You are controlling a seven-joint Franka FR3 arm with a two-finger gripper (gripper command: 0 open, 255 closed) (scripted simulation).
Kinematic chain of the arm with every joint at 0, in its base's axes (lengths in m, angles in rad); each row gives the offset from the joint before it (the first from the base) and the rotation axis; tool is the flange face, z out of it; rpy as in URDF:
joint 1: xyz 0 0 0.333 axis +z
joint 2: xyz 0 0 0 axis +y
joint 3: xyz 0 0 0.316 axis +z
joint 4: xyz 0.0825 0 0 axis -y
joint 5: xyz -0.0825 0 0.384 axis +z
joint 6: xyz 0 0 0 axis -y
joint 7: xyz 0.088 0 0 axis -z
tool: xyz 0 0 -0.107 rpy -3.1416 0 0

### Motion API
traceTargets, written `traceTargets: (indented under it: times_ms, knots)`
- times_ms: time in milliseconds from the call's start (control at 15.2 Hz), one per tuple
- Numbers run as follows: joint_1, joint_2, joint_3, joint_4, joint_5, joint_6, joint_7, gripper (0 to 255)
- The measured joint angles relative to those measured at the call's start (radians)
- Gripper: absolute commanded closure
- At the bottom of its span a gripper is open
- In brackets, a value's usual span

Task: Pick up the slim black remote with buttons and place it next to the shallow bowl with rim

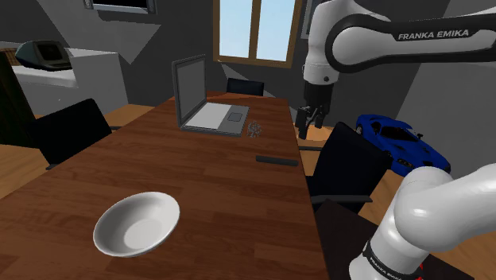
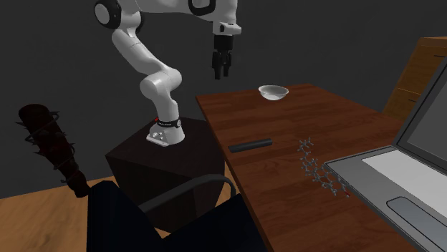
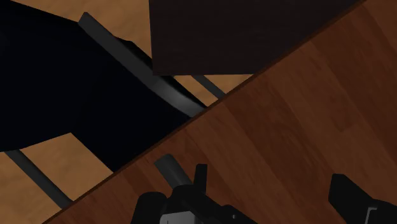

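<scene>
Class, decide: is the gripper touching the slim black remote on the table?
Apart. In the second exterior view the open gripper hangs in the air, with a clear gap down to the remote lying flat on the table.

An open laptop (image 1: 205, 102) sits on the wooden table (image 1: 199, 171) (a wiry tangle (image 1: 255, 129) just beside it); a blue car (image 1: 401, 141) stands beyond a black chair (image 1: 346, 163).

- Shoulder view looks along the desk (image 1: 207, 183) toward the laptop (image 1: 203, 99).
- Second exterior view faces back from beside that laptop.
- Wrist view looks down on the desk's edge.
</scene>
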Motion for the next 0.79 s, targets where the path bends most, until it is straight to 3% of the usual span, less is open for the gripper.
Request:
traceTargets:
  times_ms: [198, 792]
  knots:
    - [0.001, 0.011, -0.032, -0.016, -0.012, 0.030, -0.051, 0]
    - [0.026, 0.249, -0.245, -0.039, -0.053, 0.298, -0.418, 0]
